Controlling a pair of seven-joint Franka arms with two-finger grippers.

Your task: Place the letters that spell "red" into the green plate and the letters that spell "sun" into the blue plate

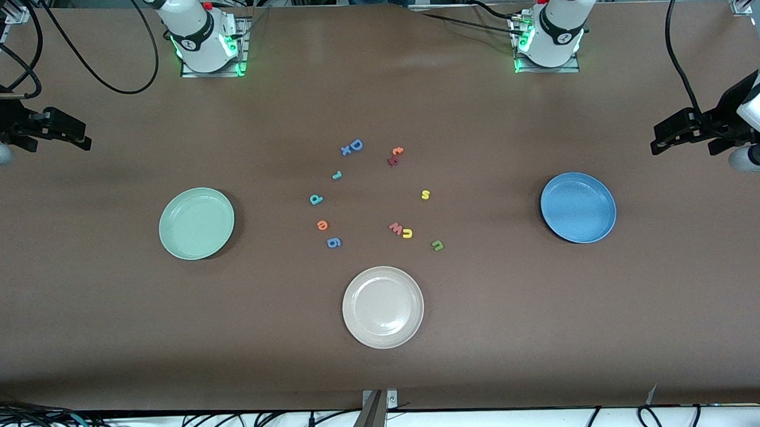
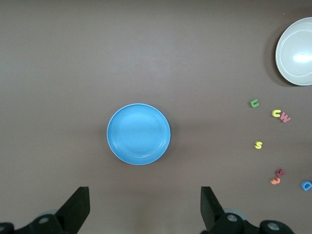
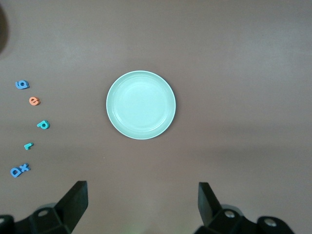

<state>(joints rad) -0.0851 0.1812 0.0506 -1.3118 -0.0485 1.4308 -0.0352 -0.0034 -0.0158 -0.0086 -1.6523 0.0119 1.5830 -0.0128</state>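
I am just starting; no letter is sitting in a plate yet; the green plate (image 1: pixel 196 224) and blue plate (image 1: pixel 577 207) are both bare; r (image 1: pixel 336 175), d (image 1: pixel 316 199), e (image 1: pixel 322 225), s (image 1: pixel 425 195), and two arches (image 1: pixel 407 233) (image 1: pixel 437 245) are lying on the table between them. My left gripper (image 2: pixel 141 207) is hanging over the table by the blue plate, my right gripper (image 3: pixel 141 204) by the green plate; both are spread wide, holding nothing.

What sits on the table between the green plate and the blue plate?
The front view shows the scattered foam letters between the green plate and the blue plate, among them the teal d, orange e and yellow s.
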